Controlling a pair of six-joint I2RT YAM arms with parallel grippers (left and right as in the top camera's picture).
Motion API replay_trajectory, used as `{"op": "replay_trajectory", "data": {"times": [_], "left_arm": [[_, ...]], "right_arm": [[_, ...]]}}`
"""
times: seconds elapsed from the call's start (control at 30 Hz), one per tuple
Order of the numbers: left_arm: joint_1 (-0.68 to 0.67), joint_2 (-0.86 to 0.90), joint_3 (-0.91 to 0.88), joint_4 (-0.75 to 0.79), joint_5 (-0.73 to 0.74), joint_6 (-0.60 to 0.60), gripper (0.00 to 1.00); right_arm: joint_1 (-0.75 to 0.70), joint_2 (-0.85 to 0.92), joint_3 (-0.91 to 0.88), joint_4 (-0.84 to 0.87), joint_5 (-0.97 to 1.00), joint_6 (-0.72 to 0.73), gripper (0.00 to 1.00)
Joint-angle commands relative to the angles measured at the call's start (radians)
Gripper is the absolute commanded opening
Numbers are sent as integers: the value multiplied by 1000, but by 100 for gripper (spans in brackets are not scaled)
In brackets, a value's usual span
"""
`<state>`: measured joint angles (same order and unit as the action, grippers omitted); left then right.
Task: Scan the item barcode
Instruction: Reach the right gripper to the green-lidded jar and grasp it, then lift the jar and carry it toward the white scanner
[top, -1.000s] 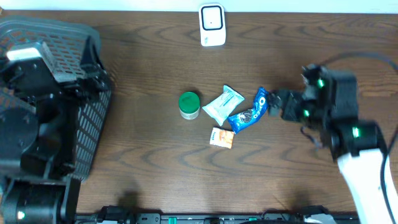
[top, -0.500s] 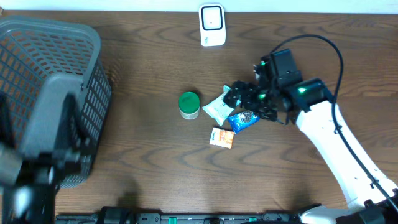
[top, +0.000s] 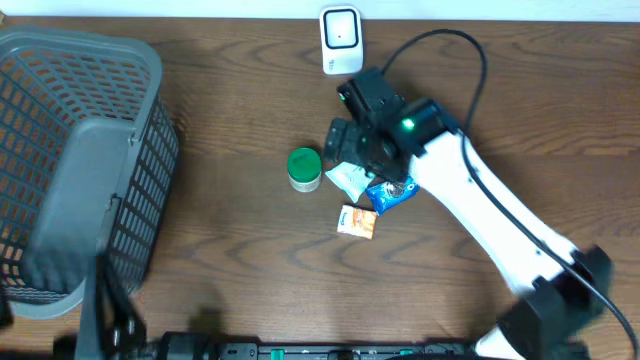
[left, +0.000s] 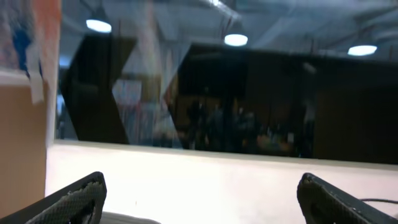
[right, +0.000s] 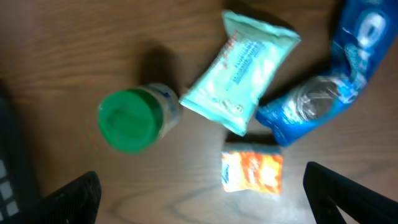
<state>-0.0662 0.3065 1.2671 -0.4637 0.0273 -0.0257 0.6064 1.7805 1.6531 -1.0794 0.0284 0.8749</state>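
Observation:
Several items lie mid-table: a green-lidded jar (top: 303, 168), a pale green wipes packet (top: 349, 180), a blue cookie pack (top: 393, 192) and a small orange packet (top: 357, 221). A white scanner (top: 340, 40) stands at the far edge. My right gripper (top: 341, 156) hovers open above the wipes packet, holding nothing. In the right wrist view the jar (right: 127, 121), wipes packet (right: 242, 74), blue pack (right: 323, 93) and orange packet (right: 252, 171) lie below the spread fingers (right: 348, 199). My left gripper (left: 205, 202) is open and empty, facing a wall and dark windows.
A large grey mesh basket (top: 140, 120) fills the left side of the table. The left arm (top: 95, 290) shows as a blur over the basket's near side. The right arm (top: 490, 220) stretches diagonally from the near right corner. Bare wood lies right of the items.
The right arm has swung left from the table's right side to above the group of items, still open. The left arm has shifted and is now a blur over the basket.

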Motion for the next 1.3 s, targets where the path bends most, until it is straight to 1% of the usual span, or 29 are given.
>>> {"op": "replay_trajectory", "data": {"times": [0.0, 0.07, 0.13, 0.23, 0.3, 0.37, 0.43, 0.47, 0.53, 0.57, 0.6, 0.63, 0.77, 0.9, 1.1, 1.27], "left_arm": [[5, -149, -105, 22, 2, 0, 98], [5, -209, -170, 35, -2, 0, 98], [5, -256, -230, 31, -27, 0, 98], [5, -302, -297, 31, -84, 0, 98], [5, -303, -317, 28, -95, 0, 98], [4, -303, -334, 27, -96, 0, 97], [4, -303, -346, 26, -95, 0, 98], [4, -303, -351, 14, -96, 5, 98], [4, -303, -352, 1, -98, 34, 98], [4, -303, -352, 0, -101, 34, 98], [4, -303, -352, -3, -107, 34, 98], [4, -303, -352, -8, -107, 33, 98], [4, -303, -352, -32, -107, 33, 98], [4, -303, -352, -34, -107, 33, 98], [4, -303, -352, -66, -115, 34, 98], [4, -303, -352, -94, -186, 34, 97]], "right_arm": [[16, 132, 194, -55, 14, -103, 99], [25, 202, 285, -122, 14, -151, 99], [32, 263, 352, -167, -20, -255, 99], [35, 326, 403, -196, -95, -486, 99], [29, 343, 410, -222, -114, -636, 99], [29, 344, 410, -234, -113, -726, 99], [31, 344, 410, -224, -111, -776, 99], [35, 346, 410, -191, -105, -808, 99], [45, 347, 410, -130, -89, -903, 99], [47, 347, 410, -125, -83, -927, 99], [54, 349, 409, -125, -83, -995, 99], [60, 351, 409, -125, -82, -1030, 99], [82, 383, 409, -127, -83, -1109, 99], [112, 453, 409, -124, -79, -1151, 99], [127, 562, 409, -102, 16, -1152, 99], [127, 608, 409, -88, 23, -1134, 99]]}}
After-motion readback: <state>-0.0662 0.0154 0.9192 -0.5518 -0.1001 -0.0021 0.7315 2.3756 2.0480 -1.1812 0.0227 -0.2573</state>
